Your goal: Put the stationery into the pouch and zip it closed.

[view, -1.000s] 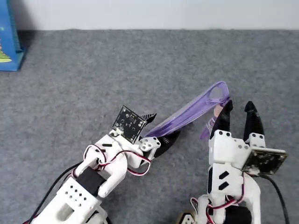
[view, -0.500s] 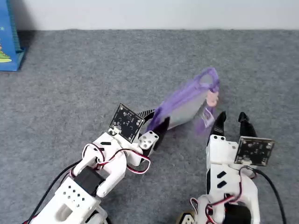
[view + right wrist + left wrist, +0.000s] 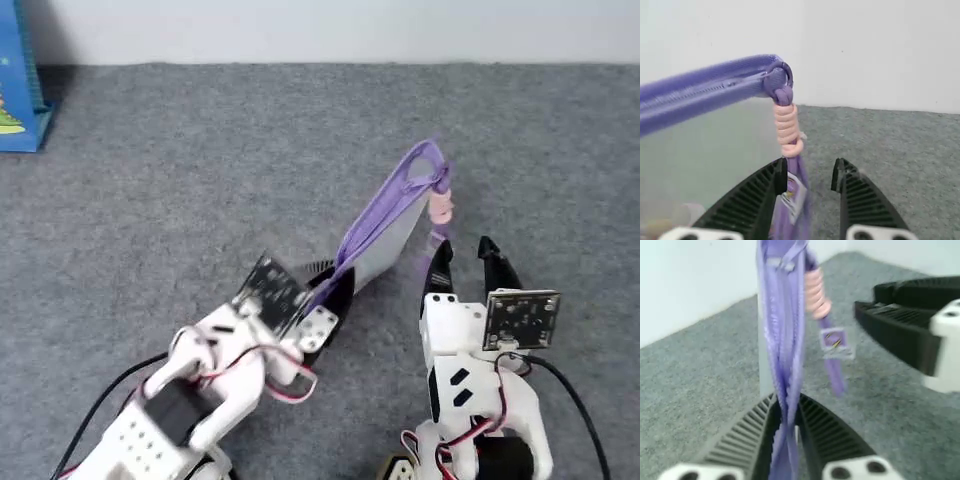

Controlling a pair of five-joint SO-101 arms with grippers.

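Since a moment ago the purple pouch (image 3: 385, 222) has swung its far end up and toward my left arm, and my right claw (image 3: 464, 250) has shifted across to its dangling pull cord (image 3: 438, 208). My left claw (image 3: 330, 282) is clamped on the pouch's zipper edge, holding it tilted above the grey mat (image 3: 200, 150). My right claw stands spread, with the cord hanging just beside one finger.

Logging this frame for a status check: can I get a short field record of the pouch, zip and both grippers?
pouch: purple, clear-sided, held up off the table
zip: looks closed where visible
left gripper: shut on pouch at the zip
right gripper: open, pull strap hanging by one fingertip, not clamped
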